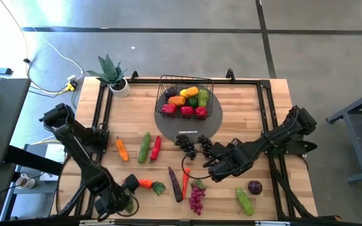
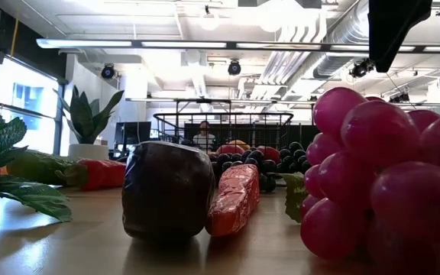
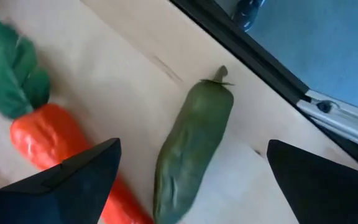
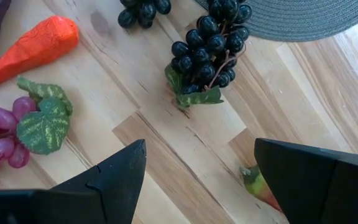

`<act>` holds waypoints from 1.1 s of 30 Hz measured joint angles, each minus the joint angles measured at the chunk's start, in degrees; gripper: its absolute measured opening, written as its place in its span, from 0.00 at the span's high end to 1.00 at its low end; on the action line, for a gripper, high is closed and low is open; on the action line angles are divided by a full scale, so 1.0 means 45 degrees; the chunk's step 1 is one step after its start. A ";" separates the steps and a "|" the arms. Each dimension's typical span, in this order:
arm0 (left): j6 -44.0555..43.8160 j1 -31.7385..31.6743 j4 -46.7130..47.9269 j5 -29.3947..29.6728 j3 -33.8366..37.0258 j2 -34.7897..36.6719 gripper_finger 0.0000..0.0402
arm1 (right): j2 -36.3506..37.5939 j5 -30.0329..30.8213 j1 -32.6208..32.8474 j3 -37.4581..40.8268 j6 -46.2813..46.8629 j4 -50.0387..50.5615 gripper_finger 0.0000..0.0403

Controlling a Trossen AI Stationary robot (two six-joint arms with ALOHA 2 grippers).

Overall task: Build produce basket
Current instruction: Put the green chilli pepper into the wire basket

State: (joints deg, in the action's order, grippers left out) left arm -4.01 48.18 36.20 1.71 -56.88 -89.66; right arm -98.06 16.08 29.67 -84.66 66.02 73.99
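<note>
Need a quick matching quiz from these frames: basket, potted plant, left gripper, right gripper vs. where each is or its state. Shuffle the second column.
1. basket
2. potted plant
3. left gripper
4. right gripper

A. open, close to the dark grapes
B. on the grey round disc
C. far left corner of the table
D. open, astride a green vegetable, with a carrot beside it

Pairs: 1-B, 2-C, 3-D, 4-A

No legible text, label, brand, number or sign anywhere: none on the table, the produce, the basket, the arms or the room behind.
</note>
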 joint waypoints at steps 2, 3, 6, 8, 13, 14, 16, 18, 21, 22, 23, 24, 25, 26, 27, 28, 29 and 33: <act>0.0355 -0.0005 -0.0335 -0.0003 0.0000 -0.0244 0.03 | 0.0000 0.0000 0.0000 0.0000 0.0000 0.0001 0.30; 0.0484 -0.0005 -0.0462 -0.0003 0.0000 -0.0374 0.04 | 0.0000 0.0000 0.0000 0.0000 0.0000 -0.0001 0.30; 0.0918 -0.0005 -0.0493 -0.0003 0.0000 -0.0789 0.05 | 0.0000 0.0000 0.0000 0.0000 0.0000 -0.0002 0.30; 0.1035 -0.0005 -0.0474 -0.0073 0.0000 -0.1110 0.06 | 0.0000 0.0000 0.0000 0.0000 0.0000 -0.0002 0.30; 0.0969 -0.0005 -0.0391 -0.0648 0.0000 -0.2025 0.08 | 0.0000 0.0000 0.0000 0.0000 0.0005 -0.0003 0.30; 0.0963 -0.0005 -0.0404 -0.0663 0.0000 -0.2196 0.08 | 0.0000 0.0000 0.0000 0.0000 0.0005 -0.0004 0.30; 0.0937 -0.0005 -0.0384 -0.0594 0.0005 -0.2443 0.09 | 0.0000 0.0000 0.0000 0.0000 0.0034 -0.0008 0.30; 0.0808 -0.0005 -0.0402 -0.0527 0.0010 -0.2525 0.10 | 0.0000 0.0000 0.0000 0.0000 0.0044 -0.0008 0.30; 0.0418 -0.0010 -0.0392 -0.0518 0.0010 -0.2590 0.14 | 0.0000 0.0000 0.0000 0.0000 0.0044 -0.0008 0.30; 0.0321 -0.0015 -0.0394 -0.0511 0.0010 -0.2590 0.17 | 0.0000 0.0000 0.0000 0.0000 0.0044 -0.0008 0.30; 0.0255 -0.0015 -0.0416 -0.0499 0.0005 -0.2590 0.19 | 0.0000 0.0000 0.0000 0.0000 0.0044 -0.0008 0.30; 0.0154 -0.0015 -0.0412 -0.0480 0.0005 -0.2590 0.23 | 0.0000 0.0000 0.0000 0.0000 0.0044 -0.0013 0.30; 0.0077 -0.0015 -0.0392 -0.0475 0.0005 -0.2590 0.26 | 0.0000 0.0000 0.0000 0.0000 0.0046 -0.0011 0.30; -0.0038 -0.0017 -0.0414 -0.0475 0.0007 -0.2590 0.30 | 0.0000 0.0000 0.0000 0.0000 0.0044 -0.0008 0.30; -0.0156 -0.0019 -0.0426 -0.0478 0.0005 -0.2590 0.35 | 0.0000 0.0000 0.0000 0.0000 0.0044 -0.0013 0.30; -0.0278 -0.0024 -0.0422 -0.0510 0.0008 -0.2590 0.39 | 0.0000 -0.0002 0.0000 0.0000 0.0044 -0.0013 0.30; -0.0355 -0.0024 -0.0424 -0.0548 0.0005 -0.2590 0.44 | 0.0000 -0.0005 0.0000 0.0000 0.0044 -0.0013 0.30; -0.0778 -0.0024 -0.0441 -0.0895 0.0010 -0.2590 0.64 | -0.0005 -0.0019 0.0000 0.0000 0.0029 -0.0013 0.30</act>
State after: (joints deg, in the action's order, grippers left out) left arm -7.51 48.07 34.21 -2.32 -56.84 -101.32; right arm -98.08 15.99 29.67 -84.66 66.15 73.93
